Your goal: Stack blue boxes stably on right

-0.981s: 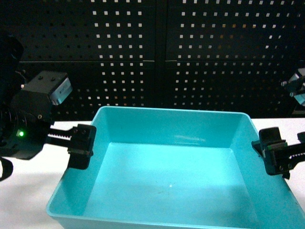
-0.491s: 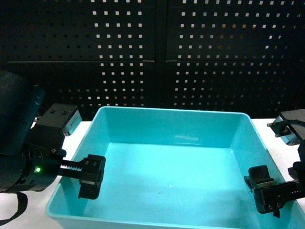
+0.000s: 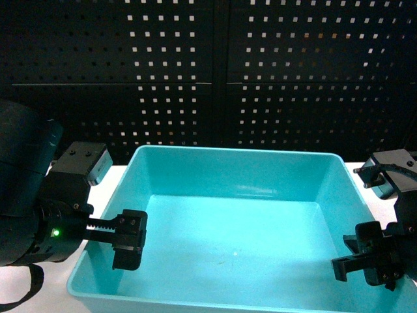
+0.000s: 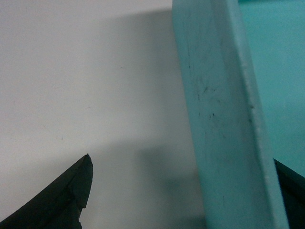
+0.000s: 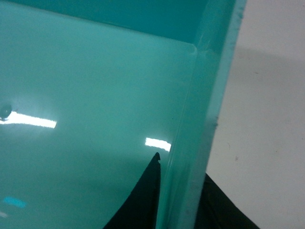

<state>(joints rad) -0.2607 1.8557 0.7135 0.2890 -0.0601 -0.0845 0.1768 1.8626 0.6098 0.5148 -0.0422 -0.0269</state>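
One blue box, a light turquoise tub [image 3: 234, 151] with smooth walls, fills the middle of the head view on the white table. My left gripper [image 3: 104, 242] straddles its left wall near the front, open; in the left wrist view the wall [image 4: 214, 95] stands between the wide-apart fingers [image 4: 76, 191], with a clear gap on the outer side. My right gripper [image 3: 378, 261] sits on the right wall near the front. In the right wrist view its fingers [image 5: 143, 200] press both faces of that wall [image 5: 200, 143], shut on it.
A black pegboard wall [image 3: 215, 78] stands behind the table. White tabletop [image 4: 71, 71] shows left of the tub and also right of it [image 5: 267, 119]. The tub's front edge runs near the bottom of the head view.
Both grippers came down and nearer along the tub's side walls. The left finger now sits inside the left wall; the right gripper has dropped onto the right wall and closed.
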